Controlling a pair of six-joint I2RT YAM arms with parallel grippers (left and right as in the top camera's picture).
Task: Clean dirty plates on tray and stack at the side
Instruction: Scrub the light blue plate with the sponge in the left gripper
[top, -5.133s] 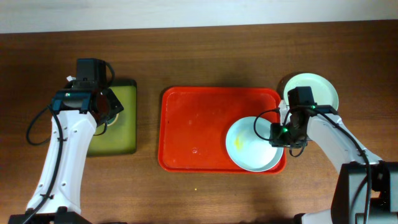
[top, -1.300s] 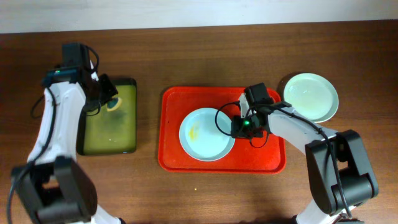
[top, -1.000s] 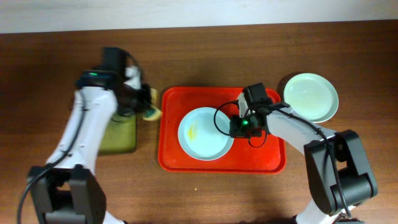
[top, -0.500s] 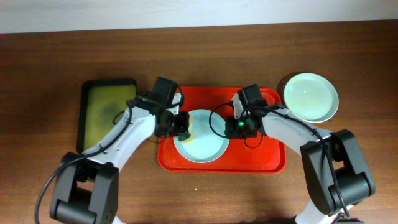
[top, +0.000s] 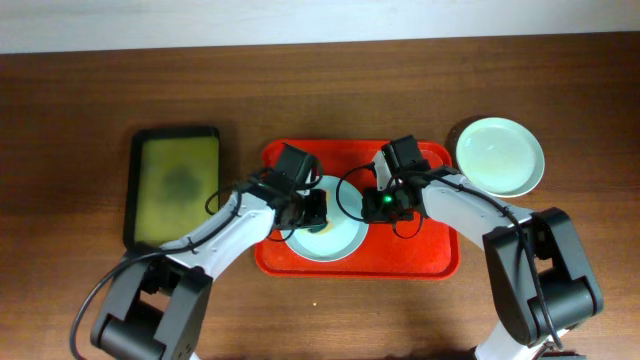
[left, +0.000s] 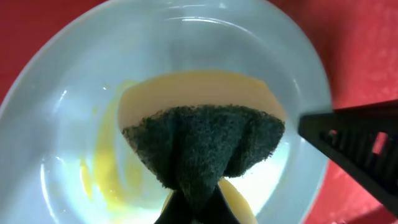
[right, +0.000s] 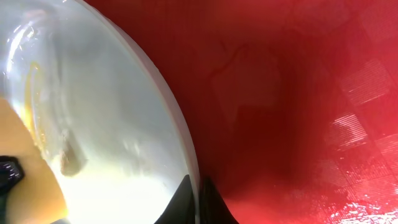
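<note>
A pale blue plate (top: 330, 240) with yellow smears (left: 93, 180) lies on the red tray (top: 425, 250). My left gripper (top: 314, 210) is shut on a yellow sponge with a dark scouring face (left: 199, 137) and holds it against the inside of the plate. My right gripper (top: 372, 207) is shut on the plate's right rim (right: 177, 137); its jaws (right: 199, 196) pinch the edge. A pale green plate (top: 500, 156) sits on the table to the right of the tray.
A black-rimmed tray with a yellow-green inside (top: 178, 185) lies on the table to the left of the red tray. Both arms meet over the middle of the red tray. The right gripper's finger (left: 360, 146) shows at the plate's edge in the left wrist view.
My left arm has swung right from the black-rimmed tray, carrying the sponge onto the blue plate. My right gripper slid the plate leftward across the tray and now holds it still.
</note>
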